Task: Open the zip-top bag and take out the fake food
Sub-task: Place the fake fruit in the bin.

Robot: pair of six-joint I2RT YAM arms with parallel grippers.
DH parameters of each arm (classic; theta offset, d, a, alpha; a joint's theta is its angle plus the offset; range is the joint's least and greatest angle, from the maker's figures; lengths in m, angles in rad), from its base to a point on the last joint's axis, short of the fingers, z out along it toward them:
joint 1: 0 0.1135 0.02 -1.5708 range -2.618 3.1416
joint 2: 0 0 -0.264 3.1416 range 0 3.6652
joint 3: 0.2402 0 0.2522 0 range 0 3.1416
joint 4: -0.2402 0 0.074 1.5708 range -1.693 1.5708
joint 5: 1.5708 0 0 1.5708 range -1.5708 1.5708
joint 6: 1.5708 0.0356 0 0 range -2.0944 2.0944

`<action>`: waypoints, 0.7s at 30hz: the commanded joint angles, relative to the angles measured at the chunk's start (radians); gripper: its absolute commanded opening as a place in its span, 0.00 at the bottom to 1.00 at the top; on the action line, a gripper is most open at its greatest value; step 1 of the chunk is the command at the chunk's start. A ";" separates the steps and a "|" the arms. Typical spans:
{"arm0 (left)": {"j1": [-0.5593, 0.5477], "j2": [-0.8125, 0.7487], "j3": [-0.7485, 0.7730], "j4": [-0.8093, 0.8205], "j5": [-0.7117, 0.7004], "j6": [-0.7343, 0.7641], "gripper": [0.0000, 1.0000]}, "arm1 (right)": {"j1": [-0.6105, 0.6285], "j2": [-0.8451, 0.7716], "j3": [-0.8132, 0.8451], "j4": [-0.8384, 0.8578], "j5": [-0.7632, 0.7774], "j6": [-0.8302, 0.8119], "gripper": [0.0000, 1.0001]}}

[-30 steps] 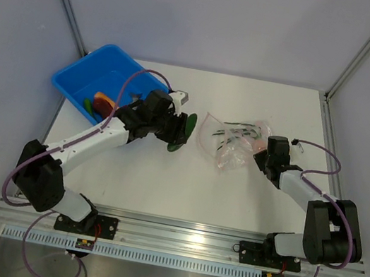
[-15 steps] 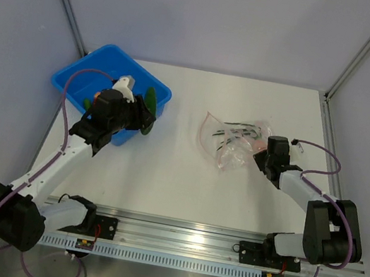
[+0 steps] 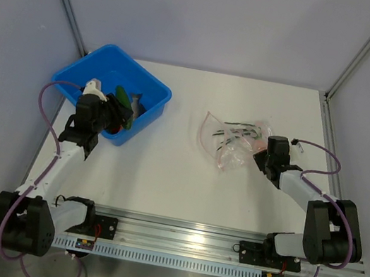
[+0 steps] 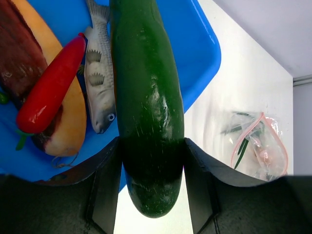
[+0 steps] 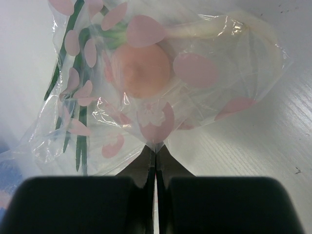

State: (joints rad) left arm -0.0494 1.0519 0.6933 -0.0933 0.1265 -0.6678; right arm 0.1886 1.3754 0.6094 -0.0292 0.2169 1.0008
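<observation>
Since a second earlier, the left arm had swung from the middle of the table (image 3: 184,181) to the blue bin (image 3: 108,64), carrying a green cucumber (image 4: 146,97). The right arm had not moved.

The zip-top bag (image 3: 231,143) lay crumpled on the table, right of centre, well apart from the bin. A pinkish ball (image 5: 141,70) and green stems (image 5: 80,122) were inside it. The right gripper (image 5: 155,157) was closed, apparently pinching the bag's near edge.

The left gripper (image 4: 152,195) was clamped around the cucumber above the bin. The cucumber's long axis ran across the fingers, its far end over a grey fish (image 4: 100,83) and its blunt end jutting back past the bin's rim. A red chilli (image 4: 48,92) lay on an orange-tan piece (image 4: 68,131).

The drop would probably go best with the gripper further inside the bin before it opened.
</observation>
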 commanded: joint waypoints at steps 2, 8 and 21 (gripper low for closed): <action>0.023 0.042 0.003 0.116 0.007 -0.021 0.31 | -0.008 -0.026 0.009 0.014 -0.027 0.021 0.00; 0.074 0.097 -0.008 0.138 0.001 -0.041 0.31 | -0.008 -0.013 0.016 0.009 -0.028 0.019 0.00; 0.103 0.057 -0.025 0.124 -0.005 -0.050 0.38 | -0.008 -0.015 0.020 0.002 0.026 0.006 0.00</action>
State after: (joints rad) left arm 0.0513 1.1442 0.6712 -0.0132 0.1303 -0.7124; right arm 0.1883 1.3754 0.6094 -0.0311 0.2016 1.0069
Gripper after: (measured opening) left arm 0.510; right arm 0.009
